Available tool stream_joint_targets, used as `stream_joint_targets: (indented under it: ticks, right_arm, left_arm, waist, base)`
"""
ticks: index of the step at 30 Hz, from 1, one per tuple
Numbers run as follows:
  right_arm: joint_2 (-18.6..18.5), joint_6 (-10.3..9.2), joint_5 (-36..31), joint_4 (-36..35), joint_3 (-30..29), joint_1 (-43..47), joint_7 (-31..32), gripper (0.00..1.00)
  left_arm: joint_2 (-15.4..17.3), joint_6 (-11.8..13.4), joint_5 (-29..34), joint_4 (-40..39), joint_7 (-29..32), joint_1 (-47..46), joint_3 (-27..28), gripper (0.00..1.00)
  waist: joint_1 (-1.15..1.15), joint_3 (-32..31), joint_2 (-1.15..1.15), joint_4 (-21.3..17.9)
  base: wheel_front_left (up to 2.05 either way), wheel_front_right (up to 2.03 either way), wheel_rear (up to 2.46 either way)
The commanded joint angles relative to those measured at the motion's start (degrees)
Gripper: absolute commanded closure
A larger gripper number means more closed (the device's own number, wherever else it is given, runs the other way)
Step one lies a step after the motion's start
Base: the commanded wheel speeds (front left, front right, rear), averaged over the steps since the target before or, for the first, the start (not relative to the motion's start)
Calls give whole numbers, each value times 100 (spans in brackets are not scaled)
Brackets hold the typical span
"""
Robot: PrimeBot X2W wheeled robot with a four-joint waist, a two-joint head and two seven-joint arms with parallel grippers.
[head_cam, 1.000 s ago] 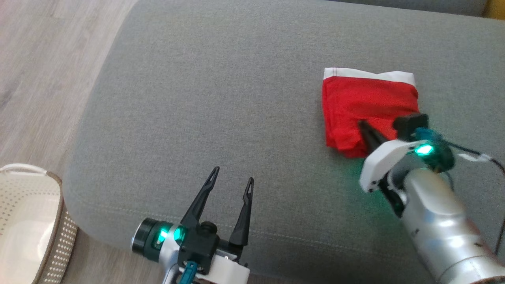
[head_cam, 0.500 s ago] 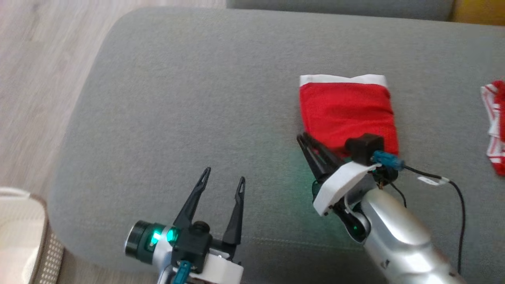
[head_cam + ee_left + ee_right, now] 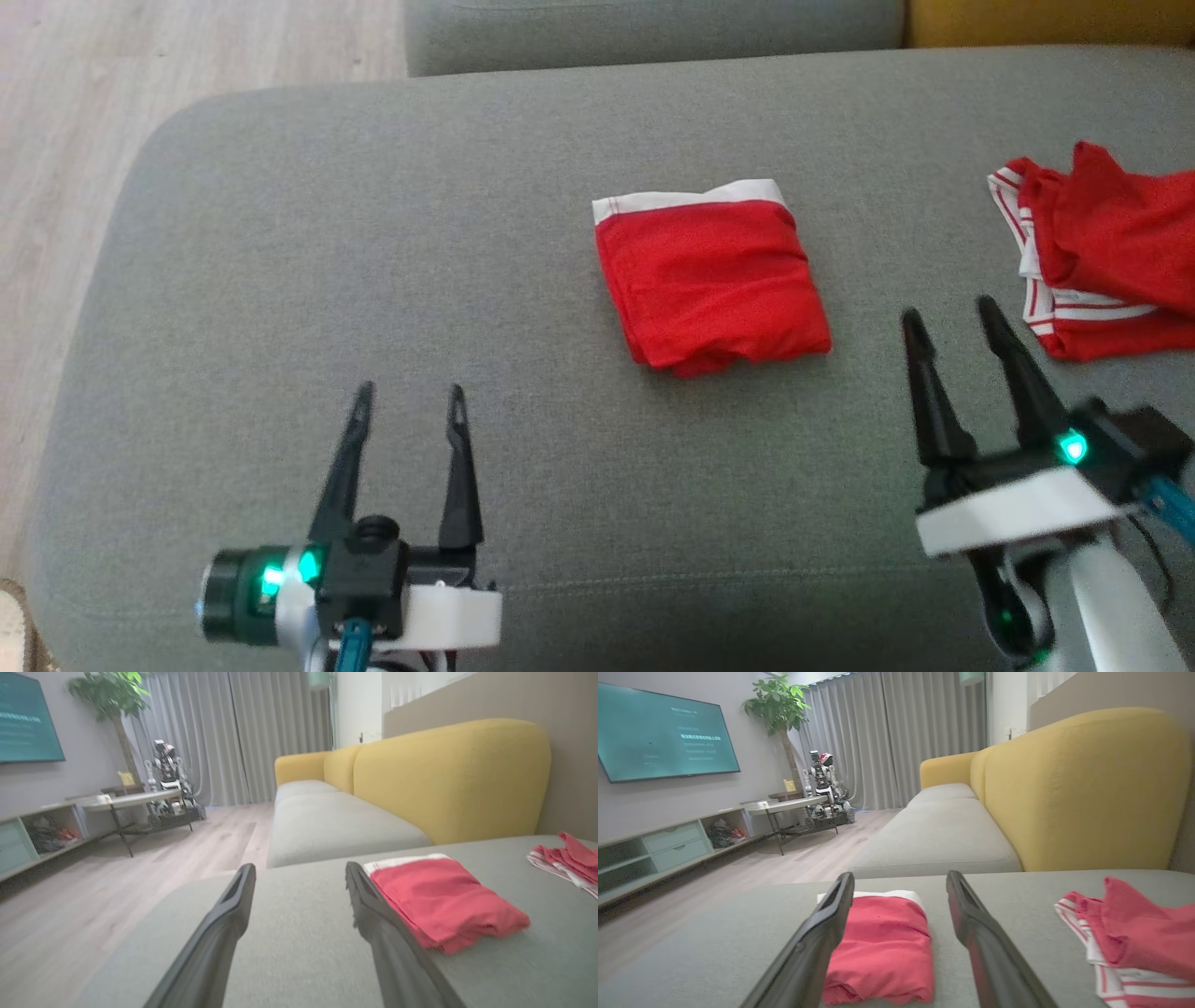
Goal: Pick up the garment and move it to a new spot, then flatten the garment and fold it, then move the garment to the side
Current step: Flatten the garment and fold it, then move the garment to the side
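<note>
Both claws gape empty: left claw point(image 3: 410, 392), right claw point(image 3: 948, 313). The folded garment point(image 3: 709, 275) lies neat on the sofa seat point(image 3: 327, 233), ahead and between them, touching neither. Folding looks done; maybe only the shift sideways remains. Another crumpled garment point(image 3: 1102, 252) lies beyond the right claw.

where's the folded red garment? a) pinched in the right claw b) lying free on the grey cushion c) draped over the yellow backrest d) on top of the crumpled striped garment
b: the folded red garment lies flat on the grey cushion, with left claw and right claw open, clear of it.
</note>
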Motion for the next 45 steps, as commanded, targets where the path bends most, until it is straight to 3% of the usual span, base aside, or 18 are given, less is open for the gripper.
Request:
stream_joint_targets:
  ticks: [1,4,9,37,45]
  right_arm:
    - [43,-1,-124,-317,56,-59,-53,0]
    - [64,-1,-318,-569,-127,364,-53,0]
    - [108,-1,-412,-610,-133,824,-53,0]
    - [183,-1,-552,-411,25,1010,-53,0]
    - [152,-1,-190,544,257,310,-53,0]
  left_arm:
    - [35,97,135,-284,-45,-165,232,0]
    - [74,287,229,-454,-45,-70,228,0]
    - [123,351,75,-358,-45,217,217,0]
    - [199,55,27,-58,-45,553,212,0]
    - [149,-61,65,13,-45,448,52,0]
  waist:
    - [0,46,0,-57]
    - [0,81,0,-116]
    - [0,39,0,-224]
    - [0,-276,0,-169]
    - [0,-74,0,46]
  base:
    - [0,0,0]
    - [0,0,0]
    - [0,0,0]
    - [0,0,0]
    - [0,0,0]
